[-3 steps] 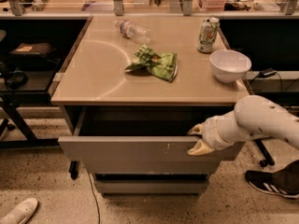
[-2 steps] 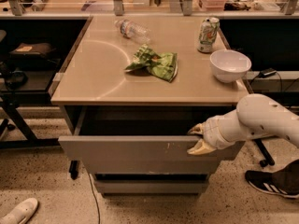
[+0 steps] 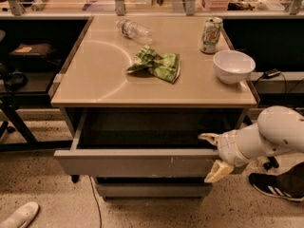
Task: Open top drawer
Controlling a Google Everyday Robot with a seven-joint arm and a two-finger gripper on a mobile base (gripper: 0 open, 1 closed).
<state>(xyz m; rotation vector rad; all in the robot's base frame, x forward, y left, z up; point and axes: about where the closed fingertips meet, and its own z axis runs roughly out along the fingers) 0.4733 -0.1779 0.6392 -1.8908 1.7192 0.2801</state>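
Camera view: looking down at a tan table (image 3: 95, 77) with grey drawers under it.
Top drawer (image 3: 128, 163): pulled well out from under the tabletop, grey inside showing, little pale scratches on the front right of centre.
Gripper (image 3: 204, 158): at the right end of the drawer front, fingers spread wide. One finger (image 3: 209, 137) pokes in over the top edge, the other (image 3: 217, 171) sits in front of the panel. Can't tell if either is actually touching it.
Arm (image 3: 273, 137): fat white thing coming in from the right, low, at drawer height.
Lower drawer (image 3: 152, 190): narrower front just underneath, closed.
On top: bottle (image 3: 134, 30) lying at the back, crumpled green bag (image 3: 157, 64) mid-table, can (image 3: 211, 34) upright back right, white bowl (image 3: 233, 66) near the right edge in front of the can.
Floor: black shoe (image 3: 273, 186) on the right, white shoe (image 3: 19, 215) bottom left.
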